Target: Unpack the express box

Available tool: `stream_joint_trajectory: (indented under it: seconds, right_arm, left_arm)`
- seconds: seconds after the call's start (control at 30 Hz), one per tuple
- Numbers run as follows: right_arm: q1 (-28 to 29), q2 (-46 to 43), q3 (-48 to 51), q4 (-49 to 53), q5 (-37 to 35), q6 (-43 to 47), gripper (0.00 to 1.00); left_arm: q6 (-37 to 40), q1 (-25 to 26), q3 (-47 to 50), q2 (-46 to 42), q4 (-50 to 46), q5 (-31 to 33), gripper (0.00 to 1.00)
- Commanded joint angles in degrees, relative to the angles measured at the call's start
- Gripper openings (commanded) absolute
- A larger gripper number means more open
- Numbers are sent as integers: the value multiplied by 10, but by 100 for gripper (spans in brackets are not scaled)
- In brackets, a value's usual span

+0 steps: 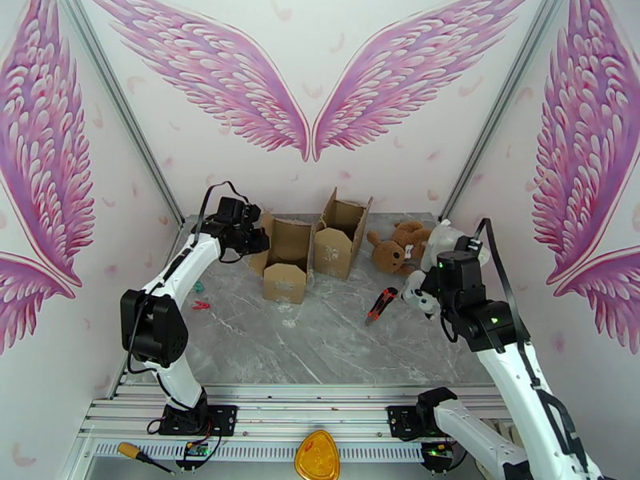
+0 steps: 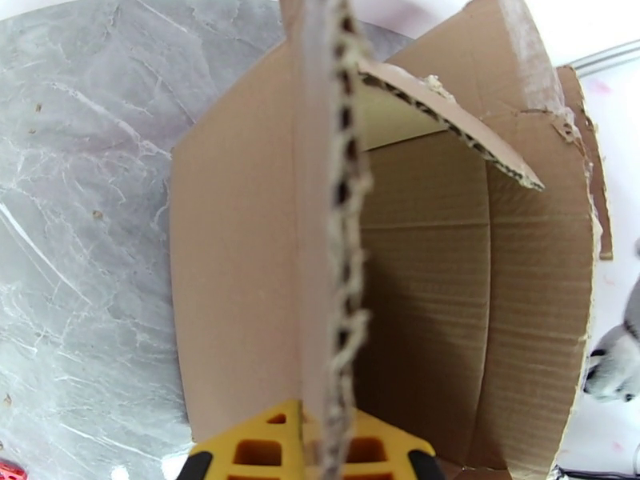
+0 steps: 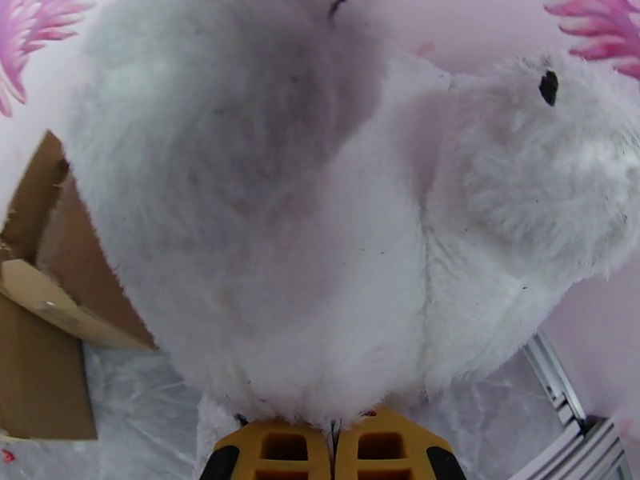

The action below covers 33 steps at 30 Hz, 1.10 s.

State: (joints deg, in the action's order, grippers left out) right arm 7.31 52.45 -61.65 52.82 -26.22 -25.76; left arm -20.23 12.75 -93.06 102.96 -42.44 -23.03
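Looking down from above, you have the express box (image 1: 286, 266) standing open toward the back of the worktop (image 1: 320, 346), left of centre. It is plain brown corrugated card with a faint pale print on its near face and its flaps turned up. A second carton (image 1: 342, 238) of the same card stands just beside it on the right; from this height you cannot tell whether the two are joined.

Your left claw (image 2: 324, 454) is clenched on one upright flap (image 2: 328, 194) of the box. In the wrist view that flap runs edge-on up the middle, its cut edge raw and fuzzy with the fluting exposed. To its right the inside of the box shows bare card walls with fold creases. Another flap (image 2: 448, 122) with a ragged edge slants in from above.

Your right claw (image 3: 332, 446) is grasping a white plush toy (image 3: 320, 218), and the fur bulges over the yellow fingers (image 3: 272, 454). One small black eye (image 3: 548, 86) shows at the upper right. From above, this toy sits to the right of the cartons, near a brown teddy bear (image 1: 398, 246) lying on the worktop by the back wall. A red-and-black utility knife (image 1: 382, 306) lies on the marble between the cartons and your right arm.
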Motion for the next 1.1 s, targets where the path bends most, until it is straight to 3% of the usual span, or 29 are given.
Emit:
stream_joint_trajectory:
  seconds: [0.0, 0.2, 0.53, 0.63, 0.8, 0.87, 0.93, 1.07]
  right_arm:
    - [-54, 32, 41, -49, 55, 35, 0]
    - [-92, 123, 78, -138, 72, 68, 0]
    - [-127, 268, 59, -207, 92, 91, 0]
    - [-131, 298, 50, -219, 98, 99, 0]
    - [-136, 345, 22, -209, 98, 109, 0]
    - [-135, 355, 4, -198, 102, 113, 13]
    - [-135, 355, -11, -189, 111, 118, 46]
    - [-136, 317, -24, -181, 108, 123, 83]
  left_arm:
    - [-21, -4, -16, 4, 24, 3, 0]
    - [-39, -11, 12, -3, 55, -3, 0]
    - [-60, -11, 34, -7, 80, -8, 0]
    - [-55, -10, 34, -6, 75, -7, 9]
    - [-48, -8, 43, -19, 75, 1, 14]
    - [-44, -8, 49, -30, 79, 9, 20]
    - [-40, -7, 58, -43, 87, 24, 30]
    - [-26, -7, 88, -81, 116, 56, 47]
